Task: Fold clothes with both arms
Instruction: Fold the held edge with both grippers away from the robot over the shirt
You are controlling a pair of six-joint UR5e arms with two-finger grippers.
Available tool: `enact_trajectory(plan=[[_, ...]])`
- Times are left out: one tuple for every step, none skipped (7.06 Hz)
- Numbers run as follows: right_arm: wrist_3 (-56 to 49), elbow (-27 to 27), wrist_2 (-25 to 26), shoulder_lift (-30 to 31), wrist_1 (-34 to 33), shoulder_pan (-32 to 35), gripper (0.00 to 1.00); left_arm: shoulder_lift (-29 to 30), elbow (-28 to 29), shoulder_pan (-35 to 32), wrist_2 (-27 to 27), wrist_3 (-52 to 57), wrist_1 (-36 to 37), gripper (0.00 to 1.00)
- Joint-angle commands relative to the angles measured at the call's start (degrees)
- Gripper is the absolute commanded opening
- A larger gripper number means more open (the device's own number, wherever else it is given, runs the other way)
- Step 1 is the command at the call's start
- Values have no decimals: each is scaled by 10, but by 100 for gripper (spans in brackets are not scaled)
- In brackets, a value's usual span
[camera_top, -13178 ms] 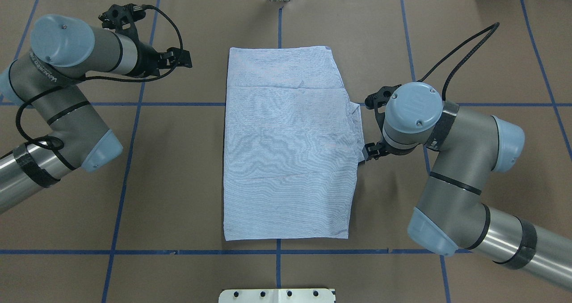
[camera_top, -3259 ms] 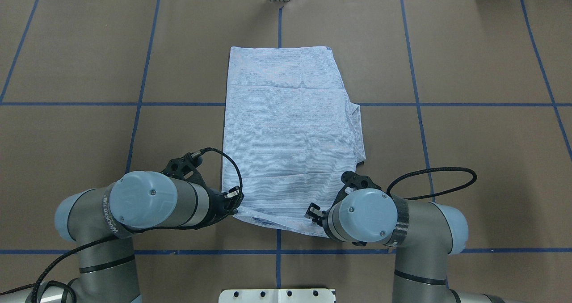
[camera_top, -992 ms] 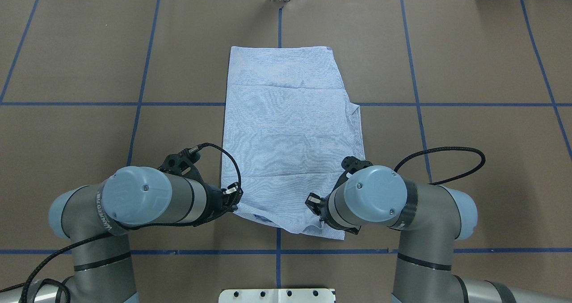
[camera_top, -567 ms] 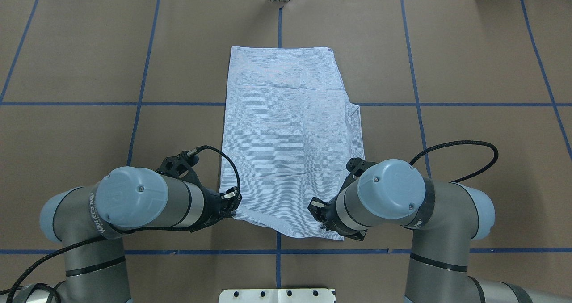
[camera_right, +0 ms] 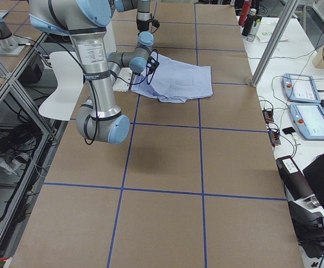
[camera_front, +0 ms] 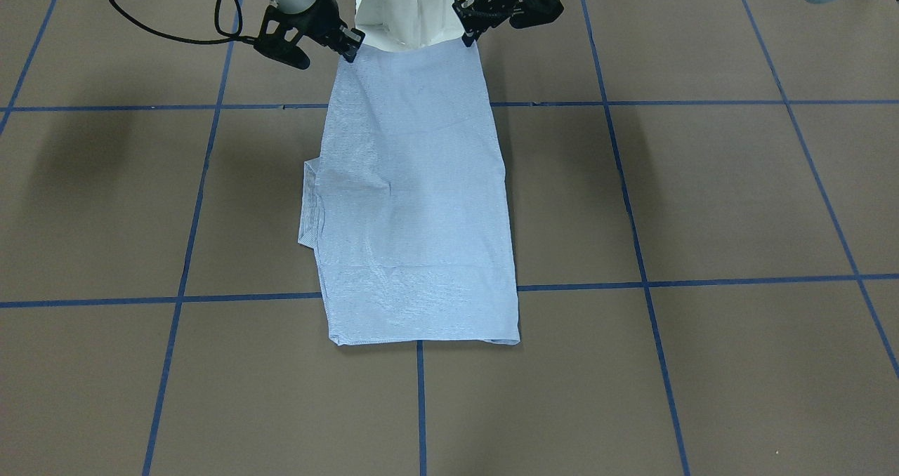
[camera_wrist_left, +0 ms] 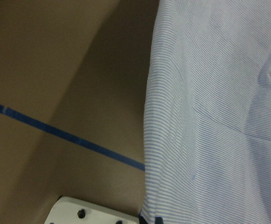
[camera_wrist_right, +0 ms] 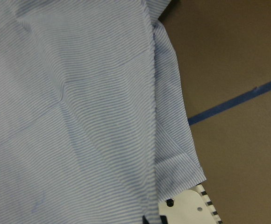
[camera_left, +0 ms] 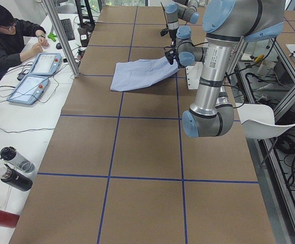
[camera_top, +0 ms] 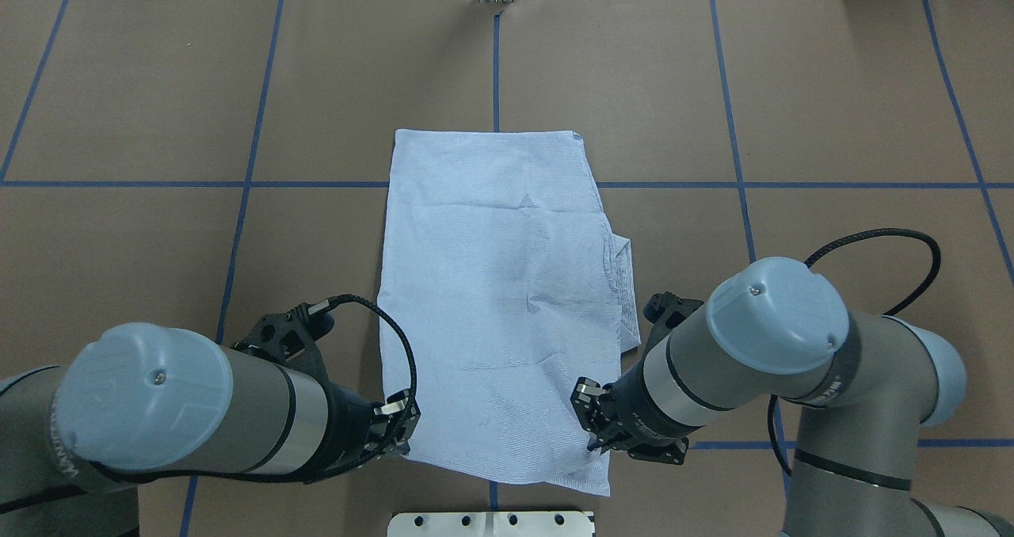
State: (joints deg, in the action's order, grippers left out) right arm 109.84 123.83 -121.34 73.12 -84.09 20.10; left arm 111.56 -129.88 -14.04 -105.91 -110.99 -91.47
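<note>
The light blue-and-white striped shirt [camera_top: 499, 283] lies folded into a long strip on the brown table, with a sleeve fold poking out at its right side [camera_top: 626, 283]. My left gripper [camera_top: 404, 432] is shut on the shirt's near left corner. My right gripper [camera_top: 592, 434] is shut on its near right corner. Both hold the near edge raised above the table at the robot's base. In the front-facing view the shirt [camera_front: 414, 202] rises to the left gripper [camera_front: 467, 37] and the right gripper [camera_front: 349, 51]. Both wrist views show striped cloth [camera_wrist_left: 219, 116] [camera_wrist_right: 79, 116] hanging close. Collar, buttons and label are hidden.
The white base plate [camera_top: 491, 523] sits right under the raised edge. Blue tape lines [camera_top: 253, 184] grid the brown table. An operator [camera_left: 10, 35] sits at a side desk with control pendants [camera_left: 35, 76]. Bottles [camera_left: 15, 168] stand at the table's left end.
Both grippers, shut on the near corners, have pulled back toward the robot's base and up. The whole shirt has slid toward the robot with them.
</note>
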Motion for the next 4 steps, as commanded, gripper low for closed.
enact_trajectory(plan=[[0,54,-76,33,1,20,0,1,-63,36,-3,-4,73,0],[0,66,-108,33,1,25,0,1,-83,44,-5,-4,87,0],[0,69,-131,31,0,28,0,2,-100,45,-24,-4,100,0],[0,68,-145,30,1,34,0,3,-112,49,-33,-4,113,0]])
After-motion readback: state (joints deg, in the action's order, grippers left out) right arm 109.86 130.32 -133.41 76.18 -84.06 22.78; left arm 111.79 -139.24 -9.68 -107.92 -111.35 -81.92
